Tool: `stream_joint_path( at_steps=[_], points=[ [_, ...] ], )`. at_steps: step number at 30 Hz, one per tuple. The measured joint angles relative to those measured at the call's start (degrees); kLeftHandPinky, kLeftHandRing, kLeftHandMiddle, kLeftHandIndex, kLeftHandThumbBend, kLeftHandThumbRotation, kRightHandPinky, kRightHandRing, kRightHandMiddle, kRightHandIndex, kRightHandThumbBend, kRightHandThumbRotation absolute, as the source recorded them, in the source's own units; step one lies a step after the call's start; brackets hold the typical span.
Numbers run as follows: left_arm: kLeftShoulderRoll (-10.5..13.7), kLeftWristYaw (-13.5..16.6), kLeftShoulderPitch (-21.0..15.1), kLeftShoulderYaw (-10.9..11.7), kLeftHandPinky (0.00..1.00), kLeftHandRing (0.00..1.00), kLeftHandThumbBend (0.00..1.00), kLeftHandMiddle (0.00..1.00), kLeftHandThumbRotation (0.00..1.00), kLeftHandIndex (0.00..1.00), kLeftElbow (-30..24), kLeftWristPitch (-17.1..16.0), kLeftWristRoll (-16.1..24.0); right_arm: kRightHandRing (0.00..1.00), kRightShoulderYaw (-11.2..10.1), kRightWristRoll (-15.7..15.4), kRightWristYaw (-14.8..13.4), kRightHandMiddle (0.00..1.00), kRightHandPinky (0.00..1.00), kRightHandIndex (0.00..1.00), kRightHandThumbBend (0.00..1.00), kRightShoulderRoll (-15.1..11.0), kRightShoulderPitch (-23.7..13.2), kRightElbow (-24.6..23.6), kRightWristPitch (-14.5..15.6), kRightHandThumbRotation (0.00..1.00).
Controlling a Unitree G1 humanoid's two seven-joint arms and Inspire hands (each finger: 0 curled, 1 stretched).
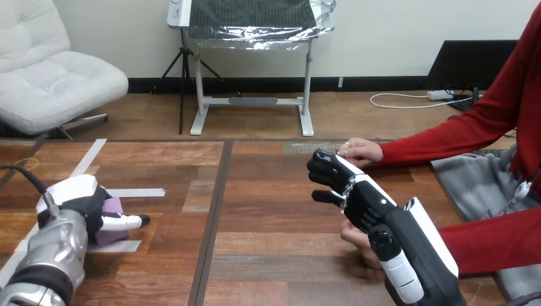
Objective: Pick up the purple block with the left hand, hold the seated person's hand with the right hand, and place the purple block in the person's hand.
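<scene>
While I am watching through the head view, the small purple block [117,213] is sitting at the wooden table's [268,217] far left, touching the left hand [86,205], which is covering its left side. I cannot tell whether that hand is gripping it. The right hand [357,199] is sitting between the person's upper hand [361,151] and the person's lower hand [355,243], well to the block's right, its grip equally unclear.

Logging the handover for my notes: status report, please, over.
Left hand open against purple block, block down on table. Right hand loosely open beside the person's far hand, not holding it. Right hand between block and person.
</scene>
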Motion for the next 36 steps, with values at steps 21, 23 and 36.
stream_joint_path(
  at_steps=[21,23,36],
  points=[
    [0.01,-3.0,-0.57,0.1,0.64,0.8,0.77,0.83,0.35,0.79,-1.96,2.65,-0.91,0.89,0.0,0.0,0.36,0.89,0.83,0.89,0.79,0.01,-0.01,0.0,0.0,1.0],
    [0.01,-3.26,-0.59,0.14,0.62,0.79,0.77,0.82,0.29,0.78,-2.19,2.88,-1.17,0.89,0.0,0.0,0.41,0.89,0.83,0.89,0.79,0.01,-0.02,0.0,0.0,1.0],
    [-0.07,-3.25,-0.57,2.18,0.27,0.37,0.75,0.46,0.01,0.61,-3.83,3.76,-5.2,0.89,-0.01,0.02,0.63,0.9,0.84,0.89,0.79,0.01,-0.03,0.0,0.43,1.0]
  ],
)
